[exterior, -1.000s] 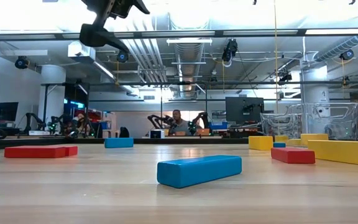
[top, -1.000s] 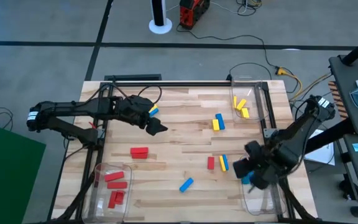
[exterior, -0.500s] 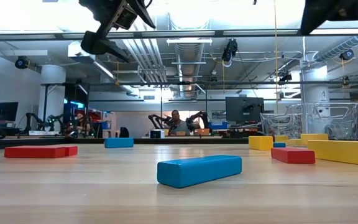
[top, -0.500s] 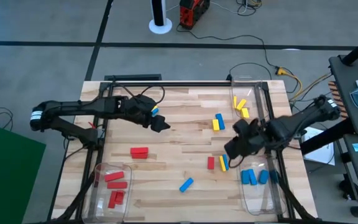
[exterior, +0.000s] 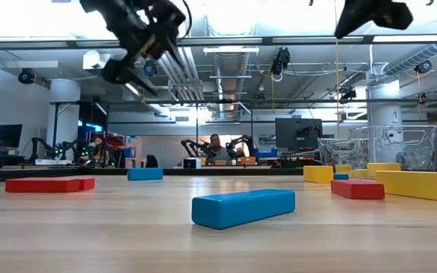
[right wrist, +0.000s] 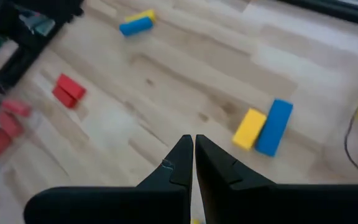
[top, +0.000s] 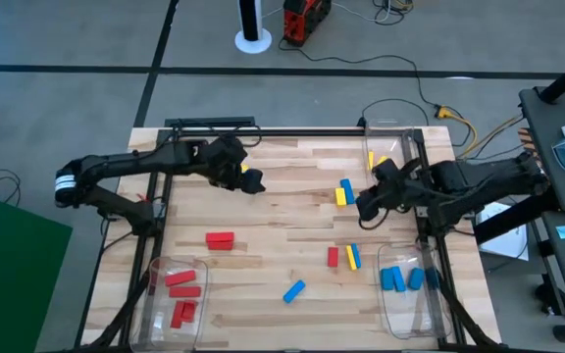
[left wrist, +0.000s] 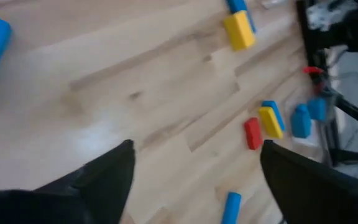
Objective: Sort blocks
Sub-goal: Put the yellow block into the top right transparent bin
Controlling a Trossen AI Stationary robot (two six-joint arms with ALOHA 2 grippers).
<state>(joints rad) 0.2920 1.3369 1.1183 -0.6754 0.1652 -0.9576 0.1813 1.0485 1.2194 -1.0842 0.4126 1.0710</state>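
Blue and yellow blocks (top: 246, 177) sit half hidden under the left gripper (left wrist: 191, 165), fingers spread wide. Right gripper (right wrist: 194, 155), fingers pressed together and empty, hovers near another blue-yellow pair (top: 343, 192).

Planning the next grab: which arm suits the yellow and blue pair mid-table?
Right. Its claw hovers just beside the pair, shut and empty. The left claw is open but across the table, by another pair.

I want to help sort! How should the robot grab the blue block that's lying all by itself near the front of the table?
Probably from straight above, across its narrow width at the middle. The lone blue block lies flat and slanted on the table, long sides free, nothing touching it. The hand should turn to match the slant. The right hand, shut now, would open first.
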